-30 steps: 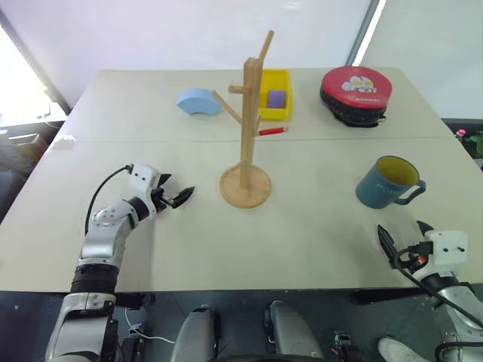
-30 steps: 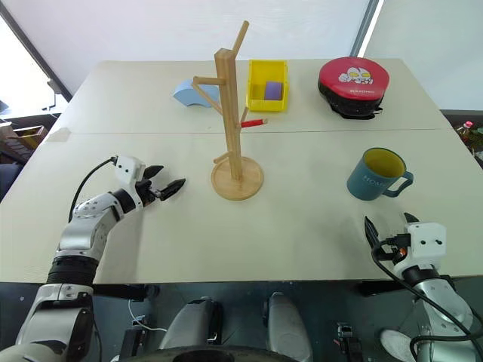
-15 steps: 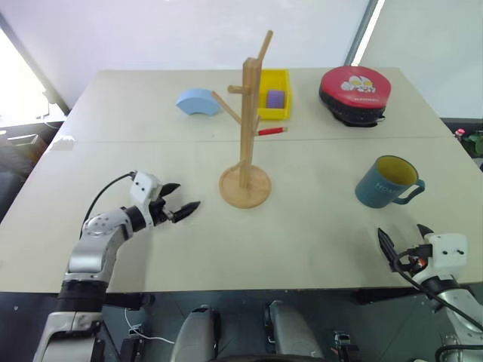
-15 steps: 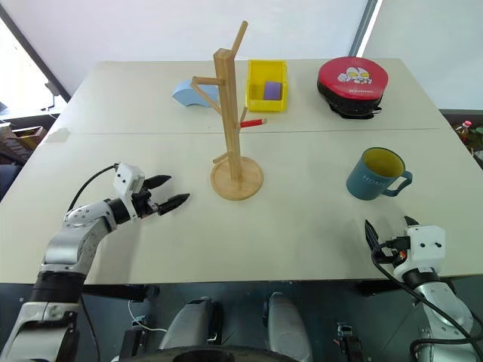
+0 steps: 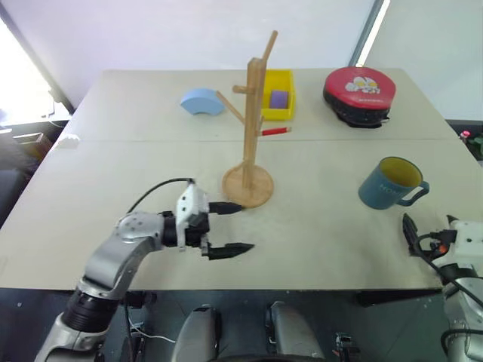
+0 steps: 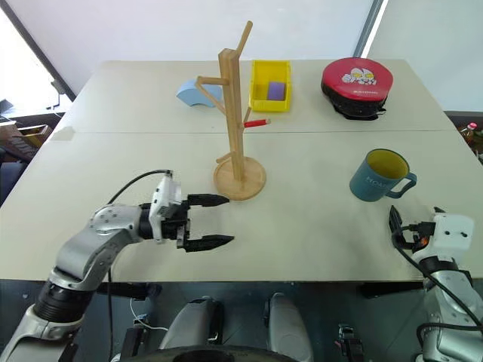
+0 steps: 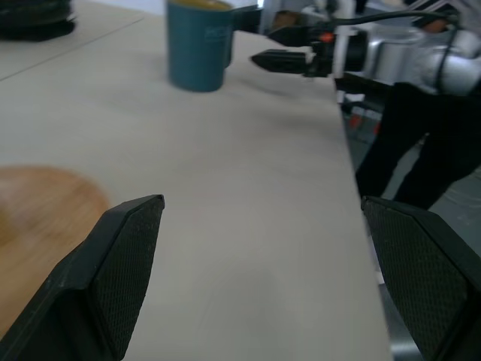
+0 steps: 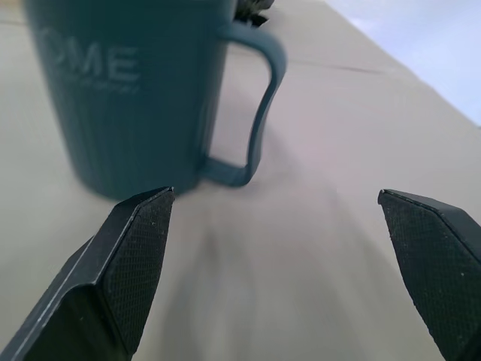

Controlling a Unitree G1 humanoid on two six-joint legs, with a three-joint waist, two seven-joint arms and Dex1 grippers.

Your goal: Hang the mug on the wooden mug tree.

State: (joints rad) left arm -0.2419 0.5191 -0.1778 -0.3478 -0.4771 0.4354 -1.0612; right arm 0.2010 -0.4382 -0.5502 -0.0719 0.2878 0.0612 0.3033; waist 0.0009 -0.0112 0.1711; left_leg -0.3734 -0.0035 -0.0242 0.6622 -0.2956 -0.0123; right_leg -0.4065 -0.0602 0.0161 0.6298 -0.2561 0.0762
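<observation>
The blue-grey mug (image 5: 389, 183) with a yellow inside stands upright on the table's right side, its handle turned to the right. The wooden mug tree (image 5: 253, 128) stands at the table's middle on its round base (image 5: 247, 185), pegs bare. My left gripper (image 5: 235, 226) is open and empty, pointing right just in front of the base. My right gripper (image 5: 430, 235) hovers open at the near right edge, short of the mug (image 8: 128, 98), which fills much of the right wrist view beyond the fingers (image 8: 128, 271). The left wrist view looks across the table to the mug (image 7: 198, 45).
At the back stand a yellow bin (image 5: 276, 93) holding a purple block, a red round case (image 5: 359, 92) and a blue arch block (image 5: 201, 101). A red peg sticks out from the tree. A small white object (image 5: 68, 141) sits at the left edge.
My left gripper has swung right and back toward the near edge, turning to point right in front of the tree's base. My right gripper has shifted slightly right. The mug has not moved.
</observation>
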